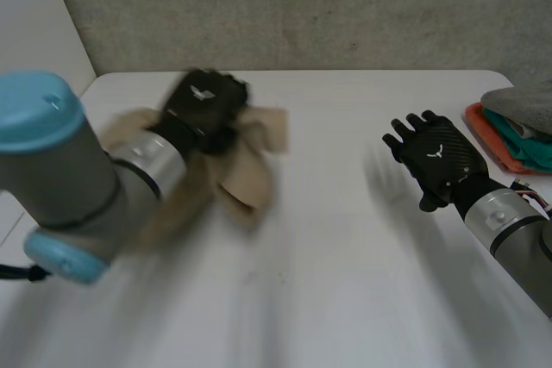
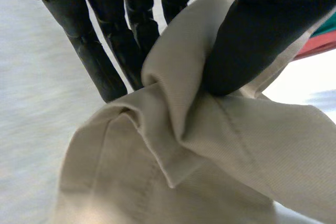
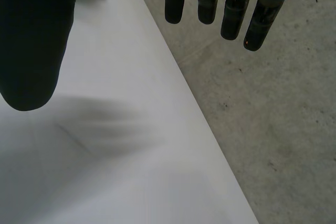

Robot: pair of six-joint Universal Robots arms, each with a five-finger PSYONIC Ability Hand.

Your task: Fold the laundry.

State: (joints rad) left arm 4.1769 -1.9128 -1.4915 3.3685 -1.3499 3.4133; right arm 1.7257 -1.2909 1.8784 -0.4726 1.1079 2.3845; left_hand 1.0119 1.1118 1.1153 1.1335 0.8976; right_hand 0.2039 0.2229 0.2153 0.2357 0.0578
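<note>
On the white desk (image 1: pixel 345 239), head view, the left hand (image 1: pixel 203 101) holds the beige cloth (image 1: pixel 246 180) at far left, the right hand (image 1: pixel 435 157) empty; left wrist view, thumb and fingers (image 2: pixel 92 56) clamp a fold; right wrist view, fingers (image 3: pixel 233 14) straight and apart: next, I judge, spread it flat.

- One beige cloth (image 1: pixel 254 174).
- One pile of folded laundry (image 1: pixel 517 131), with three pieces showing in it: one grey piece (image 1: pixel 522 99), one teal piece (image 1: pixel 528 151), one orange piece (image 1: pixel 490 137).
- Two black hands: one left hand (image 1: pixel 205 102), one right hand (image 1: pixel 434 157).
- Two grey arms: one left arm (image 1: pixel 78 187), one right arm (image 1: pixel 517 232).
- Two light-blue caps (image 1: pixel 34 114), both on the left arm.
- One white table (image 1: pixel 345 290).
</note>
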